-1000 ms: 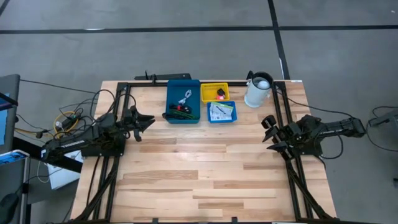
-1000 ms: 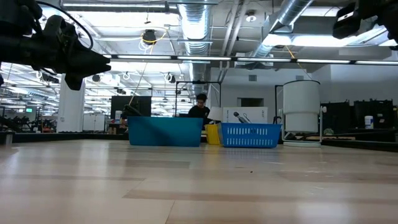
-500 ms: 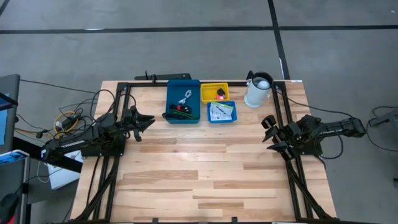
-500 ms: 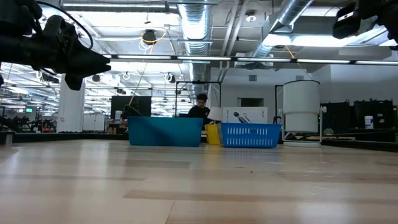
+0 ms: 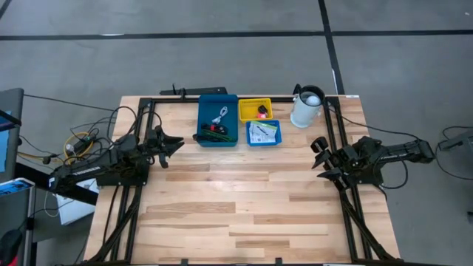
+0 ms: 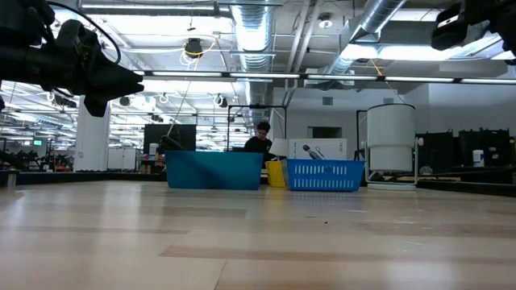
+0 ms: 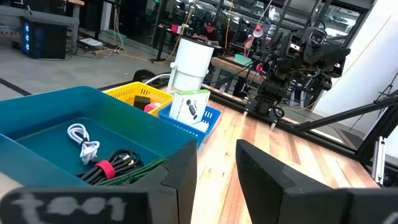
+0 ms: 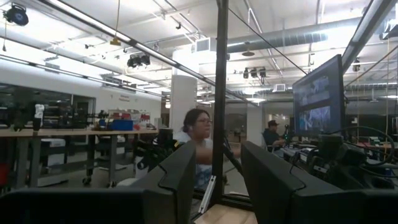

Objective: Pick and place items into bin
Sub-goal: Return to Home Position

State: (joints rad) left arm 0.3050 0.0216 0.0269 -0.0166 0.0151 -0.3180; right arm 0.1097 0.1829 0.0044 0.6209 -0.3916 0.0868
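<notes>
The coiled cables [image 5: 215,130] [image 7: 106,167] lie inside the large blue bin [image 5: 217,140], with a white cable [image 7: 83,139] beside the black, red and green ones. A small black-and-red piece [image 5: 261,112] sits in the yellow bin [image 5: 244,111]. A white card printed with a black part [image 7: 189,108] stands in the small blue basket [image 5: 275,140]. My left gripper [image 5: 174,146] [image 7: 216,186] hovers open at the table's left side, pointing at the bins. My right gripper [image 5: 319,157] [image 8: 217,186] is open at the right side, raised off the table.
A white jug [image 5: 307,107] stands at the far right, next to the yellow bin. Black frame rails [image 5: 336,140] run along both sides and the far edge. The near half of the wooden table [image 5: 244,214] is bare. A person [image 8: 196,140] is in the room beyond.
</notes>
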